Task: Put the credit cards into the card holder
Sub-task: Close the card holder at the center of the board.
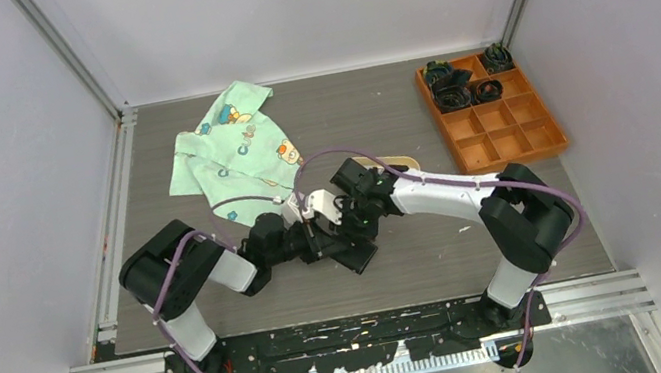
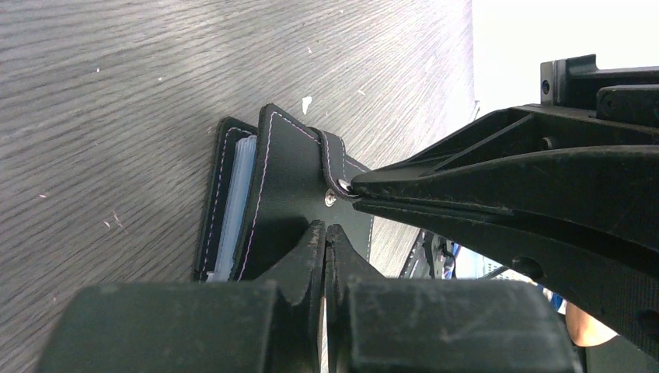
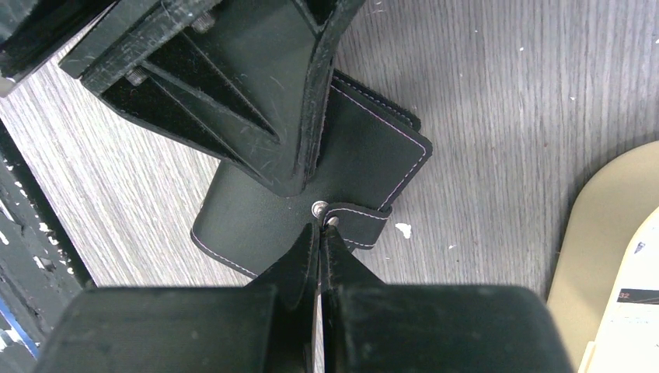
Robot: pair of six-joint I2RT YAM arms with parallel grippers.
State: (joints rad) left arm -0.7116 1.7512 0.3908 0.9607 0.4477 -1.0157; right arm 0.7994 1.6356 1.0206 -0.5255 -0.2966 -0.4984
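Note:
The card holder is a black stitched wallet lying on the grey table, with pale sleeves showing at its left edge. In the overhead view both arms meet over the card holder. My left gripper is shut on the card holder, one finger over the cover. My right gripper is shut on the end of the snap tab, right by the metal stud. One white credit card lies in the beige tray. Other cards are out of view.
A mint cloth with cartoon prints lies at the back left. An orange compartment box holding black items stands at the back right. The beige tray sits just behind the right wrist, mostly hidden by it.

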